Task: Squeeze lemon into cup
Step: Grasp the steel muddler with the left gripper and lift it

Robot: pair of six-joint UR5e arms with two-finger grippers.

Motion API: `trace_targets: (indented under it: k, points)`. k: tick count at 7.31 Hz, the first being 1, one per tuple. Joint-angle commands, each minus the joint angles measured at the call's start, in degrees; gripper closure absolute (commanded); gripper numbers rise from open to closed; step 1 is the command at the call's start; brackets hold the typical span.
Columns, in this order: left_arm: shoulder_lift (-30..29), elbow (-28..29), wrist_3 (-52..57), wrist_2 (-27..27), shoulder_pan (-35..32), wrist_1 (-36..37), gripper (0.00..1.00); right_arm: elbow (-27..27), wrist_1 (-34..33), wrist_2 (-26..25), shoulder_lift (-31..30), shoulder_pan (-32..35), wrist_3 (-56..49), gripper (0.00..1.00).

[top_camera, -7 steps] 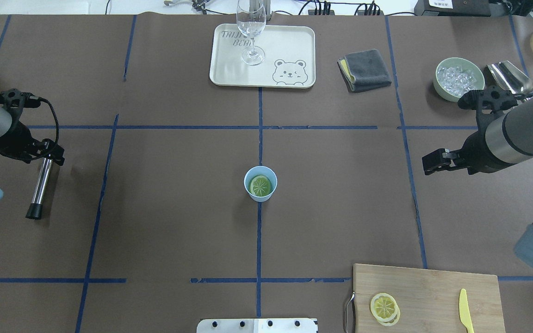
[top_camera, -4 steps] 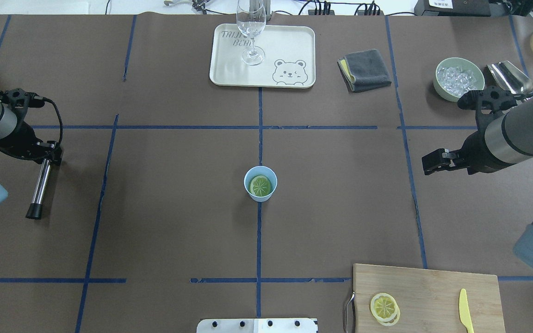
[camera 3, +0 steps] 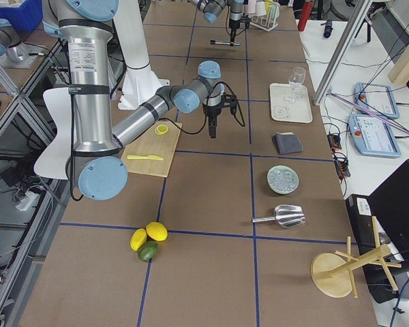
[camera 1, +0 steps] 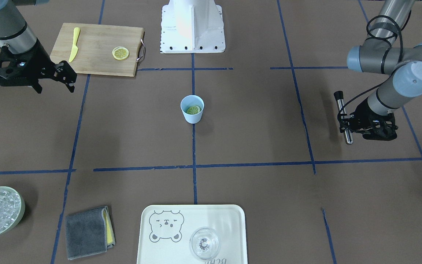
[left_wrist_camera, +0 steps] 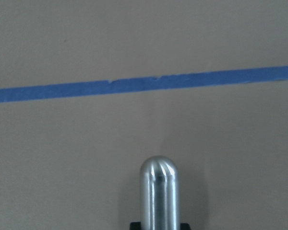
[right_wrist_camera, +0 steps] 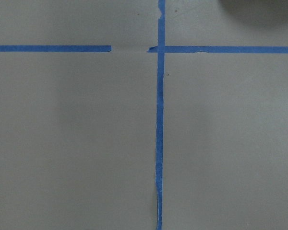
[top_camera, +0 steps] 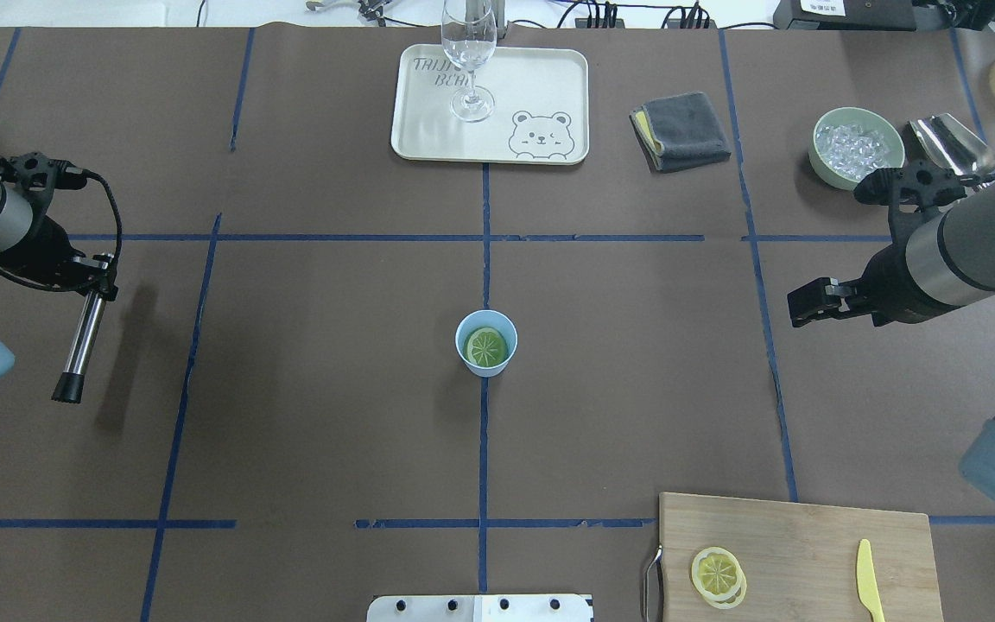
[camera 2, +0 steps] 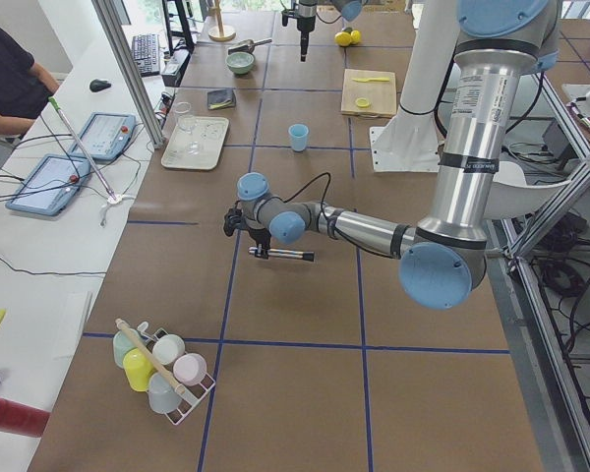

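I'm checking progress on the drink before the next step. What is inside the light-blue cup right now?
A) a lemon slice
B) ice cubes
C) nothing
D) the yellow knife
A: a lemon slice sits inside the cup, and it shows in both the overhead and the front-facing views.

matt brown paper (top_camera: 333, 415) underlies all, lined with thin blue tape (top_camera: 377, 238). the rod (top_camera: 83, 341) is polished metal, glossy, with a dull black tip. cup (top_camera: 504, 326): smooth pale-blue plastic. board (top_camera: 808, 536): bare wood. cloth (top_camera: 687, 130): soft, grey.
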Motion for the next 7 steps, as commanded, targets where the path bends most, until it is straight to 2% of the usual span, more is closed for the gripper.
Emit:
trace_targets:
  k: [1, 2, 3, 5, 6, 7]
  points:
    - [-5.7, -8.4, -0.3, 0.9, 0.5, 8.3, 1.00, 0.3, 0.0, 0.1, -0.1, 0.2, -0.1, 0.00]
    - [-14.0, -9.9, -0.2, 1.2, 4.1, 16.5, 1.00, 0.3, 0.0, 1.4, -0.2, 0.2, -0.1, 0.00]
    - [-19.5, -11.4, -0.3, 3.4, 10.3, 18.0, 1.00, 0.4, 0.0, 2.1, -0.2, 0.3, -0.1, 0.00]
    - [-25.6, -15.1, -3.1, 7.7, 13.6, 16.9, 1.00, 0.3, 0.1, 2.1, -0.3, 0.4, -0.2, 0.00]
    - [-26.8, -20.6, -16.1, 18.1, 15.7, 15.7, 1.00, 0.3, 0.0, 2.1, -0.3, 0.5, -0.1, 0.00]
    - [-26.9, -20.7, -23.2, 21.5, 18.9, 10.2, 1.00, 0.3, 0.0, 2.1, -0.3, 0.8, -0.1, 0.00]
